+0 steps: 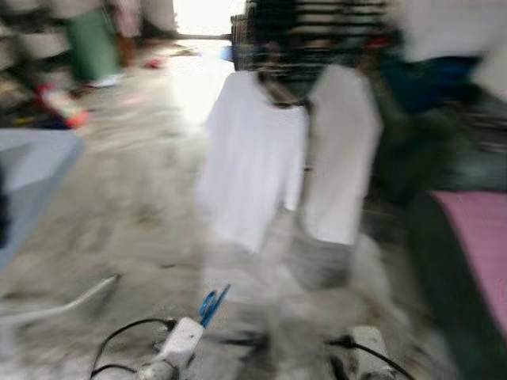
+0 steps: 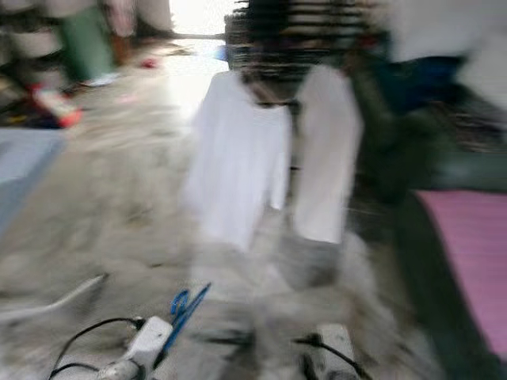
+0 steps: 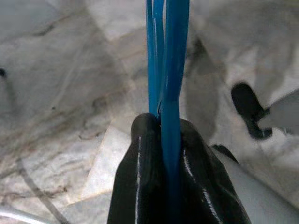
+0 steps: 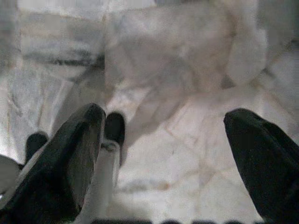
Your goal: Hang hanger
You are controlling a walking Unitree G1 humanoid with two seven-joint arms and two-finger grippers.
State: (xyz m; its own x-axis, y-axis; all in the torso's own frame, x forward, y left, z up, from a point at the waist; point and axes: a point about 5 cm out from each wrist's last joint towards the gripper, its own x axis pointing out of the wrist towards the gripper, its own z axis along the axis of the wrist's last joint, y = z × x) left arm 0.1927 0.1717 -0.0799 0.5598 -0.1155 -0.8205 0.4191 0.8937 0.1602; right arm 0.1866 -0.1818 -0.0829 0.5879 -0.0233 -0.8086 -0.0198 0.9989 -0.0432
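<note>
Hanger (image 3: 168, 70): thin blue plastic, bars doubled, clamped in left gripper (image 3: 169, 140), near left. Right gripper (image 4: 163, 154): fingers apart, holding nothing.

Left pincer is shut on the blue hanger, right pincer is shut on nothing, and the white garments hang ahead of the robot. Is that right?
Not quite. The right pincer is open: the right wrist view shows its fingers spread wide over the marble floor. The rest stands: the left pincer is shut on the blue hanger, and the white garments hang ahead.
</note>
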